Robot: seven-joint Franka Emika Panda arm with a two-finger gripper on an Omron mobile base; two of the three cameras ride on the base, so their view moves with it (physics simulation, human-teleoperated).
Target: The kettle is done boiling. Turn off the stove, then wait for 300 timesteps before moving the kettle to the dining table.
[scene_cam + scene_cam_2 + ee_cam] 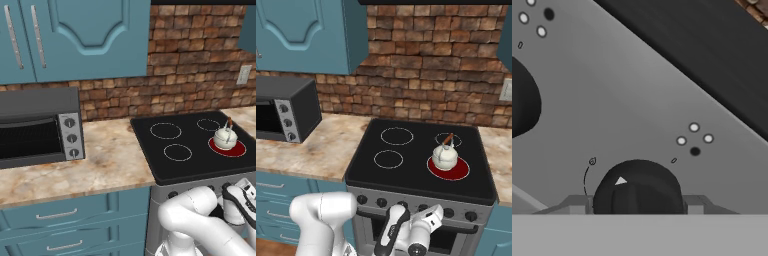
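Left base view shows the kettle (225, 137) sitting on a glowing red ring at the stove's (190, 165) front right. The gripper (637, 205) sits around a black knob (639, 187); I cannot tell if it squeezes. Brick wall (200, 65) stands behind.

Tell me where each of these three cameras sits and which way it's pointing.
Left base view: behind the arm's left, looking down at the stove; white arm lower right.
Right base view: behind its right, same stove; arm lower left, claw by the knobs.
Hand view: on the hand, facing a black knob up close.
Both base views share the kettle on its red burner.
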